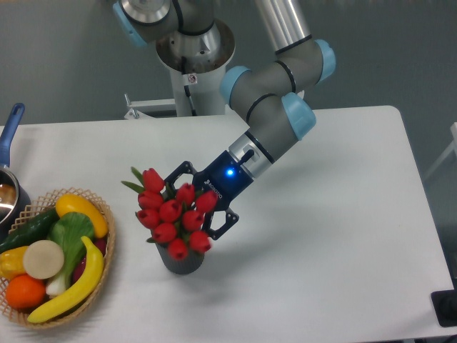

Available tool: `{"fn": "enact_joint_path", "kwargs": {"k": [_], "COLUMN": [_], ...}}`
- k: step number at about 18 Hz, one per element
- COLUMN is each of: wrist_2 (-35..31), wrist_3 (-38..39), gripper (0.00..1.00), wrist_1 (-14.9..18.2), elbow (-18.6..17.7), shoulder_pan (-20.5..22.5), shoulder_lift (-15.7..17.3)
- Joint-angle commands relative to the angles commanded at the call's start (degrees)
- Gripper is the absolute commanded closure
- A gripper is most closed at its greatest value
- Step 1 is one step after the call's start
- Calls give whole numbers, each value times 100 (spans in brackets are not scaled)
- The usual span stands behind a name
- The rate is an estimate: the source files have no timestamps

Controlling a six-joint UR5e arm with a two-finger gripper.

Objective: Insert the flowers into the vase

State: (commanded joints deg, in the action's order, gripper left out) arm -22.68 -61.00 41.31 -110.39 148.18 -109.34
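Flowers (173,214) sit in vase (181,260), claw (207,204) spread wide just behind the buds — risk: pulling back could snag stems & tip vase.

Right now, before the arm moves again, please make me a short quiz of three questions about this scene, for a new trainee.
1. True or false: the flowers stand in the vase.
2. What lies left of the vase?
A. a wicker basket of fruit and vegetables
B. a stack of plates
C. a toolbox
3. Fill in: the light on the gripper shines ____.

Key
1. True. The red buds sit just above the vase mouth, with the black fingers spread behind the bunch.
2. A. The basket is at the table's left edge.
3. Blue.
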Motion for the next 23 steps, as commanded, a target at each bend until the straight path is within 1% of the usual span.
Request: {"fn": "enact_joint_path", "kwargs": {"k": [4, 8, 12, 14, 18, 21, 22, 23], "wrist_2": [0, 9, 9, 9, 9, -9, -105, -349], "wrist_3": [-61, -167, -193, -193, -193, -421, -509, -545], "gripper": [0, 0, 0, 0, 0, 0, 0, 0], "wrist_1": [0, 0, 0, 0, 0, 9, 9, 9], "elbow": [-97, -272, -317, -308, -185, -106, -62, -1], "shoulder_pan": [114, 290, 404, 501, 852, 1177, 1291, 1344], "shoulder_lift": [88, 237, 255, 272, 316, 465, 527, 545]}}
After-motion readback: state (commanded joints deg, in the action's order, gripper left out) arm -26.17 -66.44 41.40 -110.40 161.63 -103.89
